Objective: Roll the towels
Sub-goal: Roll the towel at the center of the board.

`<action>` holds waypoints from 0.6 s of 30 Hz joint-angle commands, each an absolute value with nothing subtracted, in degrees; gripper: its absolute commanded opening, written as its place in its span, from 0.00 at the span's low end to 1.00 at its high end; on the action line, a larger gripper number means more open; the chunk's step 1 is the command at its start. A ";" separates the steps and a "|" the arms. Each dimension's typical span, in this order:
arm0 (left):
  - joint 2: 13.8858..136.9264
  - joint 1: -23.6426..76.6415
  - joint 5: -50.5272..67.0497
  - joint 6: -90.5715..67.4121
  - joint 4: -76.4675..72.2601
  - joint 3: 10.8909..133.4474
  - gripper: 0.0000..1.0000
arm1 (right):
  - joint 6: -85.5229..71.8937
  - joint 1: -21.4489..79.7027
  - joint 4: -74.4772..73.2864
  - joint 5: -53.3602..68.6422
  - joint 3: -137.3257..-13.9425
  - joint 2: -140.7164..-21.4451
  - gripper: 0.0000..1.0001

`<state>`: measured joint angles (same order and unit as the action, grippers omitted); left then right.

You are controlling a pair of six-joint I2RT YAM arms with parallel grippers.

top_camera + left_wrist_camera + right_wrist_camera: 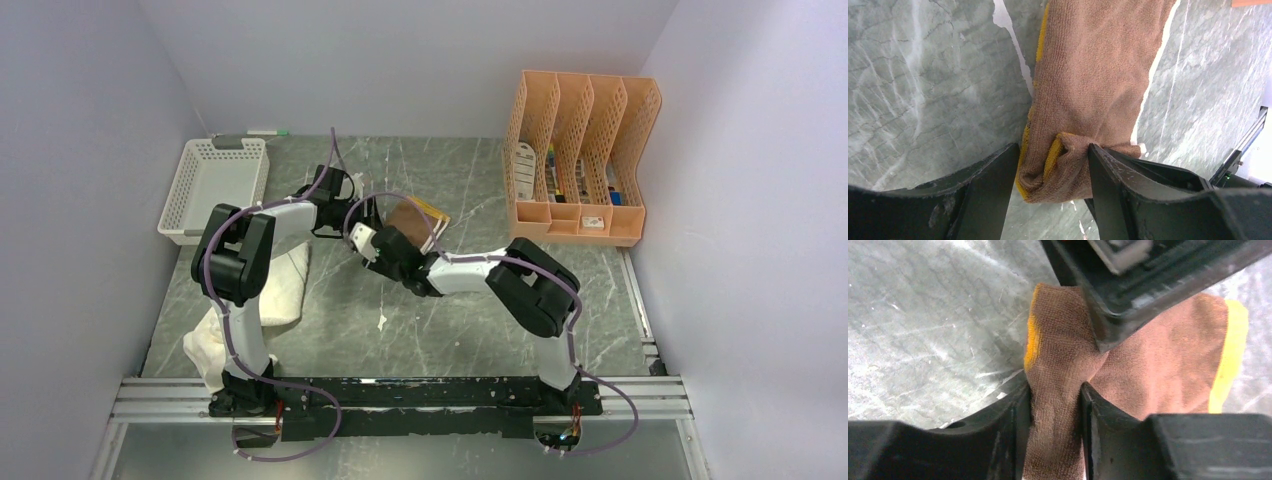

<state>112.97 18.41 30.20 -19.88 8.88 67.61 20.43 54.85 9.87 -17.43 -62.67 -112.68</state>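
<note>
While both arms reach inward, L gripper (1053, 150) is part open around brown towel and R gripper (1054, 387) clamps it.

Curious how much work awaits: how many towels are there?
2. The brown-and-yellow towel lies in the middle; the cream towel lies left, partly under the left arm, which may hide more.

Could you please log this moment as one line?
active: brown towel | left gripper: part open around it | right gripper: shut on it | white towel: not yet rolled
</note>
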 commanded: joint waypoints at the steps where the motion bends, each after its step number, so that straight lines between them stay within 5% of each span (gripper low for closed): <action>1: 115.38 17.58 27.59 -17.56 16.72 66.09 0.68 | 14.20 50.15 4.98 -4.72 -62.13 -112.48 0.35; 9: 111.05 14.84 28.16 -18.98 15.69 66.06 0.68 | 9.11 44.24 -1.16 15.78 -66.22 -112.16 0.17; 18: 94.90 3.24 29.96 -21.02 15.99 67.32 0.72 | -5.58 35.15 -0.17 46.33 -69.36 -112.61 0.12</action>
<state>101.62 5.10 30.39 -21.28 14.66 65.82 3.92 37.91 -0.60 28.60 -67.83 -112.12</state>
